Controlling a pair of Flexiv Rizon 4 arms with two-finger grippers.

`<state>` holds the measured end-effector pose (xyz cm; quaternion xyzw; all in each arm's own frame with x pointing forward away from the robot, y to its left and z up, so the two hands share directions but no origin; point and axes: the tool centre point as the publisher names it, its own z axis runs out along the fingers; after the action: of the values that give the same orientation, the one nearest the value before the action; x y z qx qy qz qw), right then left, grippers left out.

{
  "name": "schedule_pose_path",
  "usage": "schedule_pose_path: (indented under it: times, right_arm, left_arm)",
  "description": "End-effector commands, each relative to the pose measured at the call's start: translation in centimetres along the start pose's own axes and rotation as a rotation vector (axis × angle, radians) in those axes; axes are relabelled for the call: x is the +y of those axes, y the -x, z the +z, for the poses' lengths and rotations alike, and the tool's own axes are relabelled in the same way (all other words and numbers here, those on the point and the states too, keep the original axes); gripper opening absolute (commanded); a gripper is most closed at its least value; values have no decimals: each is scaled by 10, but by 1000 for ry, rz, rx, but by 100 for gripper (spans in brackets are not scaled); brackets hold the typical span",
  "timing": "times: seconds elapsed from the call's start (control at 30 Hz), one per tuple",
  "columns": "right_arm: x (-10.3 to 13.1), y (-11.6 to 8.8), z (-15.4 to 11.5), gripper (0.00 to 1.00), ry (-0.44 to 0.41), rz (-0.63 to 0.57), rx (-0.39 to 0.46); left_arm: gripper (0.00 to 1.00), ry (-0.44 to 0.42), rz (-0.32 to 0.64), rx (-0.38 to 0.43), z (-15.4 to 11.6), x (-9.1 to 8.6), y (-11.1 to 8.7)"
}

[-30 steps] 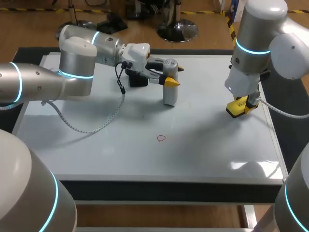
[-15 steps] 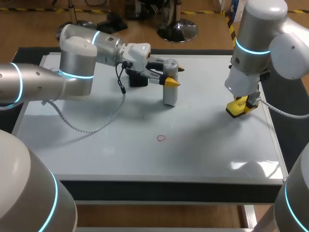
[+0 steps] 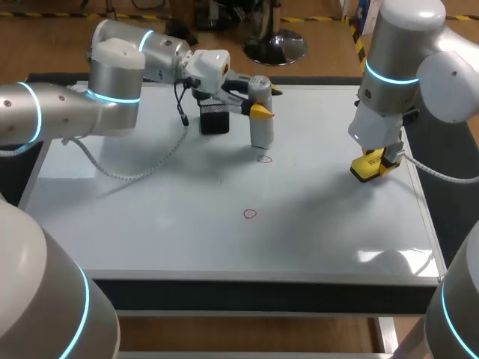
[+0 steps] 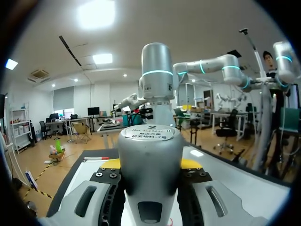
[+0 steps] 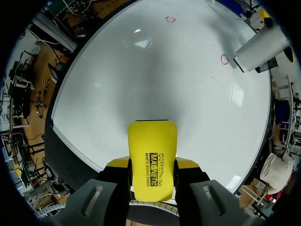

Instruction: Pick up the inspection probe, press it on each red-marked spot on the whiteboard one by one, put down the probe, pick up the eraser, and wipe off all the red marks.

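Observation:
My left gripper is shut on the inspection probe, a silver cylinder held upright just above the whiteboard. A small red circle lies right under the probe's tip. A second red circle sits nearer the front. In the left wrist view the probe fills the gap between the fingers. My right gripper is at the board's right side, shut on the yellow eraser. The right wrist view shows the eraser between the fingers, with both red circles and the probe ahead.
A black box stands on the board just left of the probe, under my left wrist. A black cable hangs from the left wrist over the board. The board's right edge runs close to the eraser.
My left arm has lifted the probe and drawn it back and slightly left, uncovering the red circle beneath it. The right arm and eraser have not moved.

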<state>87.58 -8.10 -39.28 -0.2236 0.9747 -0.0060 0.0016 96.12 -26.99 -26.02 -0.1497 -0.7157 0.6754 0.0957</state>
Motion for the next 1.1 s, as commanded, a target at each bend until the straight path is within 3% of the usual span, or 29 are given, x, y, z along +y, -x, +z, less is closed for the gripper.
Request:
schedule_pose_path:
  times: [0.03,0.73,1.1]
  right_arm:
    - [-1,0,0,0,-3,-1,1]
    - [-1,0,0,0,-3,-1,1]
    - [-1,0,0,0,-3,-1,1]
  left_arm:
    - [0,5,10,120,-2,-5,19]
    - [0,31,71,268,-27,-30,83]
    - [0,24,66,337,-30,-27,107]
